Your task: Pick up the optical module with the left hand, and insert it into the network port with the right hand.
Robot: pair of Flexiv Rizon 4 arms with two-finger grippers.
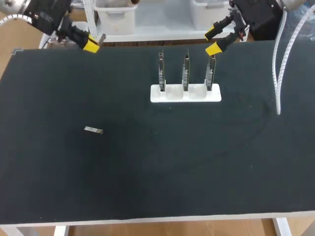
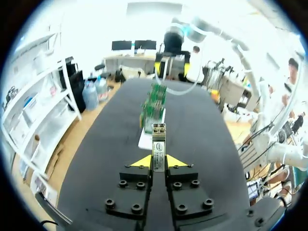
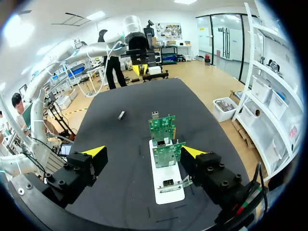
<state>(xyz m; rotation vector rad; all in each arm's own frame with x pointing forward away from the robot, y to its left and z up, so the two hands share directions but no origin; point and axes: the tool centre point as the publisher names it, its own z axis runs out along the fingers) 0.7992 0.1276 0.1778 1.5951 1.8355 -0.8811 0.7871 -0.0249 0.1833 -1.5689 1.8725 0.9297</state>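
Left jaws pinch optical module [image 2: 158, 139] by its tail only: could pivot at handover. Right jaws spread, near far-edge boards [image 1: 185, 73]: collision risk.

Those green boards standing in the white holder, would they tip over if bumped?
Probably not easily: the boards sit slotted in a wide, flat white holder, which likely steadies them. They look thin and stiff, so a knock might slide the holder rather than bend them.

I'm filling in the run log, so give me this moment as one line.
left claw: shut on module | right claw: open, near rack | spare module: lying on table
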